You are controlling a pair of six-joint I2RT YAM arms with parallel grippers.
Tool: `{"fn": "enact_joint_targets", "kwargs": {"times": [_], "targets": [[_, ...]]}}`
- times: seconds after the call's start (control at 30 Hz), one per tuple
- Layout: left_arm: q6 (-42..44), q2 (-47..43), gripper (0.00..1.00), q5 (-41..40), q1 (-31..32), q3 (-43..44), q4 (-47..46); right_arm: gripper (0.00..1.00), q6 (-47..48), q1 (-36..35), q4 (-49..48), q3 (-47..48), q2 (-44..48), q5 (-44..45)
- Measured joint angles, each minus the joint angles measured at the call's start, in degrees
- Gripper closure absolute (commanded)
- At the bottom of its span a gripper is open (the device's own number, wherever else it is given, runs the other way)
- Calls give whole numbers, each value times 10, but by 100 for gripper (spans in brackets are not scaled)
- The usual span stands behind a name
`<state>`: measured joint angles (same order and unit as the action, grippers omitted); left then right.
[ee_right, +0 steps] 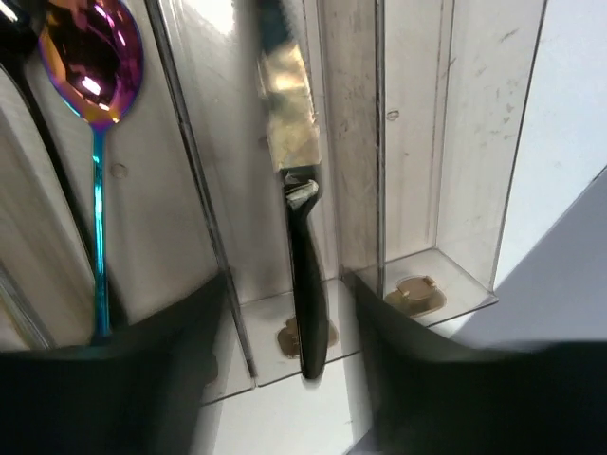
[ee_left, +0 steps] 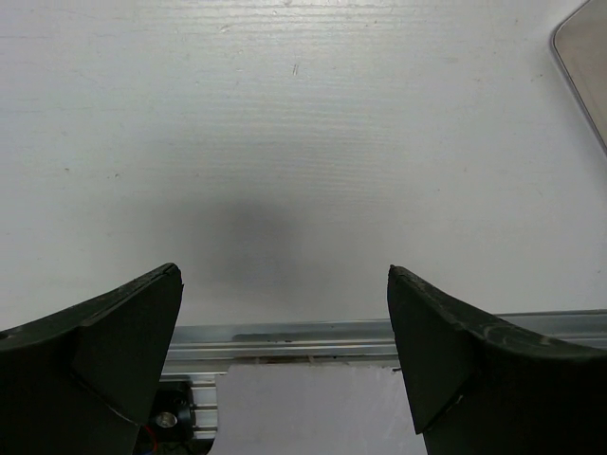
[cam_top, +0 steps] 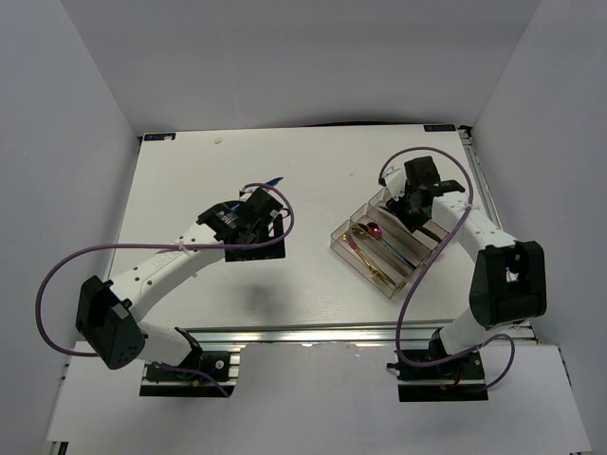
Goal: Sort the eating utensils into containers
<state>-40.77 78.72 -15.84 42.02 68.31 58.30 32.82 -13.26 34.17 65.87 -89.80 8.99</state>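
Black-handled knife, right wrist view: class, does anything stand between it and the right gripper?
Nothing visible does. The black-handled knife lies in its own compartment of the organizer tray, between the fingers of the open right gripper; the iridescent spoon lies one compartment over.

I see a white table boxed in by plain pale walls, an aluminium rail along its near edge; the light seems to come from overhead.

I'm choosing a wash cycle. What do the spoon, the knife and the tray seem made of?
The spoon looks like polished metal with a rainbow coating: mirror-like purple-to-blue sheen. The knife has a shiny, likely metal blade and a black handle, plastic or coated, unclear. The tray seems clear hard plastic: see-through, scuffed walls.
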Motion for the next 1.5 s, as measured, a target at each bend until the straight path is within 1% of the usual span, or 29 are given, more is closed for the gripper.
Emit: {"fn": "enact_joint_targets", "kwargs": {"times": [0.03, 0.13, 0.23, 0.3, 0.4, 0.47, 0.57, 0.63, 0.67, 0.73, 0.8, 0.87, 0.93, 1.17, 1.3, 1.5], "targets": [[2, 0, 2, 0, -2, 0, -1, 11, -5, 0, 0, 1, 3, -1], [10, 0, 2, 2, -14, 0, -1, 11, -6, 0, 8, 17, 5, -3], [25, 2, 2, 1, -35, 4, 0, 11, -21, 0, 16, 53, 7, -2], [42, 9, 2, -1, -59, 15, -3, 11, -50, 0, 18, 84, 14, -1], [75, 25, 2, -2, -110, 30, -20, 11, -121, -10, 25, 153, 33, 15], [106, 46, 2, 6, -146, 41, -42, 11, -171, -33, 30, 200, 49, 42], [169, 95, 2, 19, -184, 61, -77, 11, -243, -98, 35, 224, 87, 60], [211, 131, 7, 25, -189, 72, -98, 11, -299, -133, 33, 214, 118, 24], [232, 151, 10, 28, -189, 79, -107, 11, -330, -139, 20, 188, 142, -21], [262, 186, 23, 31, -188, 87, -123, 16, -374, -130, 2, 126, 188, -111], [287, 221, 34, 35, -186, 94, -136, 20, -418, -120, -9, 54, 226, -177], [306, 254, 34, 39, -186, 103, -142, 21, -450, -115, -3, 23, 235, -206], [318, 284, 34, 44, -186, 115, -147, 21, -469, -115, 6, 17, 230, -223], [339, 365, 34, 59, -198, 179, -158, 21, -478, -115, 29, 17, 256, -235], [344, 395, 35, 62, -206, 204, -161, 21, -475, -115, 44, 17, 264, -235], [348, 415, 36, 64, -216, 208, -163, 21, -470, -115, 69, 29, 253, -234]]}}
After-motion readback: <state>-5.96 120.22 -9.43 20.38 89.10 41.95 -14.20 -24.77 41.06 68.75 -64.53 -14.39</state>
